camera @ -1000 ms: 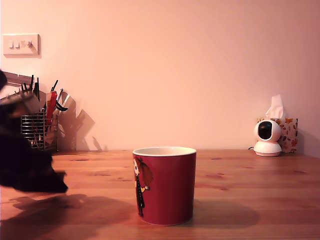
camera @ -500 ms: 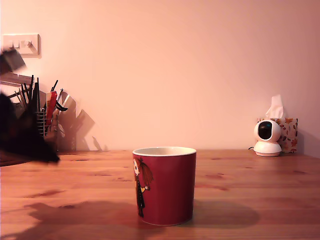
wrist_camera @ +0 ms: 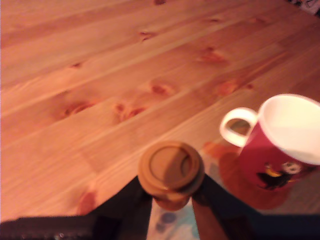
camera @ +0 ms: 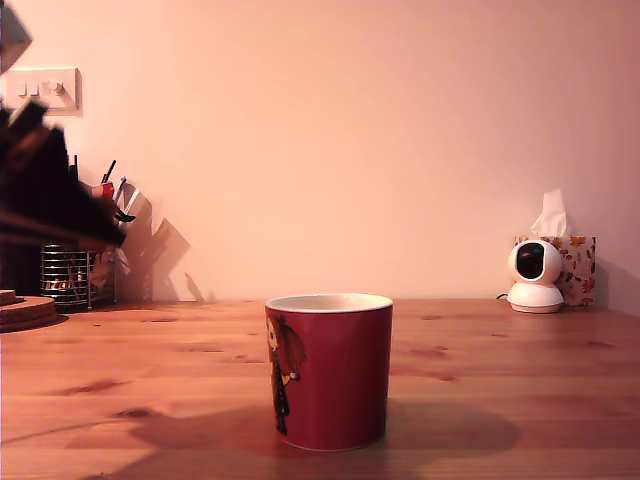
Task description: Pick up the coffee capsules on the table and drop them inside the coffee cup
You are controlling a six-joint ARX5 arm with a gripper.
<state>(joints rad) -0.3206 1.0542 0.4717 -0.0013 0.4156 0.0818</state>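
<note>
Capsule held in the tool, carried above the worktop toward the cup.
The brown coffee capsule [wrist_camera: 171,172], tapered with a wider flat rim, is clamped between the dark fingers of the tool [wrist_camera: 170,196]. It should be centred over the cream-white mouth of the glossy red coffee cup [wrist_camera: 283,144], beside it on the knotty pine worktop [wrist_camera: 100,80], before release, so the rim is not struck.
</note>
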